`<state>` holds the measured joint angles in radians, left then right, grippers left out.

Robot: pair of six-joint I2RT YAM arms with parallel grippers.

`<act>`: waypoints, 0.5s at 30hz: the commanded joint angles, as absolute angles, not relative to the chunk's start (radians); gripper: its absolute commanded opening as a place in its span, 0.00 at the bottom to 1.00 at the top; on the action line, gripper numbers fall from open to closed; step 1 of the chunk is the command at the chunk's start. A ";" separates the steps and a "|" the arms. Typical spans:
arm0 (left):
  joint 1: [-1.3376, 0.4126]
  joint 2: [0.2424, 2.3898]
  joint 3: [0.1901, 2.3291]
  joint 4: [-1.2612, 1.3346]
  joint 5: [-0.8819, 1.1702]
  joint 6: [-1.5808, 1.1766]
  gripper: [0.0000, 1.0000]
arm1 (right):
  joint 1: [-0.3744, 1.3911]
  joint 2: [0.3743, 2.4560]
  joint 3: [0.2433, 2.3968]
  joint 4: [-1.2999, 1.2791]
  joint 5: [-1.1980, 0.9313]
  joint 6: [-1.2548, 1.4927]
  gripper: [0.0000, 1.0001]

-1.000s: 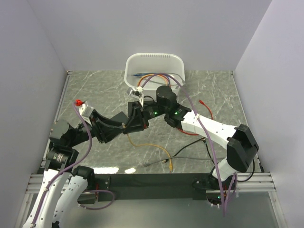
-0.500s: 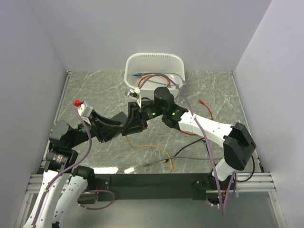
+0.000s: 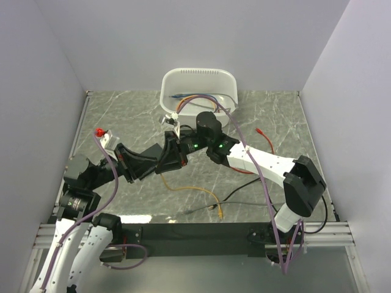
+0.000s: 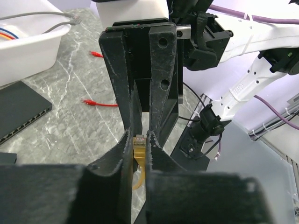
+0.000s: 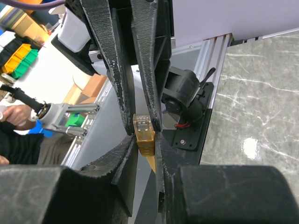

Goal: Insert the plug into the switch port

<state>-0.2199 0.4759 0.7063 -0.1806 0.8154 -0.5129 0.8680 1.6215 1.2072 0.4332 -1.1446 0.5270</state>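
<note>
Both arms meet mid-air over the marble surface (image 3: 122,116), nose to nose, w/ the yellow RJ45 plug (image 5: 143,127) pinched btwn them. The right gripper (image 5: 144,139) is clenched on the plug, its head poking just past the fingertips. The left gripper (image 4: 139,140) comes in from the opposite side, and its fingers also look clamped on the same plug; the yellow head sits right at their tips in the left wrist view.

Two grips on one small part reads as a hand-over or re-grip. That's prob. b/c a single pinch leaves the plug at an angle that won't line up w/ a port. Doing it off the surface gives both finger pairs room to close.

The yellow cable (image 3: 194,189) hangs down and lies slack on the surface below the arms, so it shouldn't tug the plug.

The black switch (image 4: 21,114) lies flat beside the white bin (image 4: 28,44), port row along its edge, well apart from the plug. Nothing is inserted yet. In the top view I can't pick the switch out under the arms. The bin holds spare cables, and a red cable (image 3: 264,133) lies off to the right.

Next, as I judge it, one gripper lets go and the other carries the plug to a port. The risk is the plug twisting at release.
</note>
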 commanded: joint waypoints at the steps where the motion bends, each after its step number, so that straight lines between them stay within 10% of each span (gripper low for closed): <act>1: -0.221 0.480 0.716 -0.163 0.822 -0.497 0.07 | 0.871 1.618 1.262 0.514 -1.131 0.557 0.00; 5: -0.221 0.483 0.719 -0.170 0.808 -0.495 0.01 | 0.864 1.620 1.276 0.538 -1.106 0.591 0.02; 8: -0.221 0.485 0.727 -0.205 0.744 -0.488 0.01 | 0.847 1.599 1.304 0.401 -1.016 0.502 0.41; 15: -0.222 0.546 0.773 -0.340 0.427 -0.543 0.00 | 0.859 1.392 1.267 -0.012 -0.498 0.267 0.63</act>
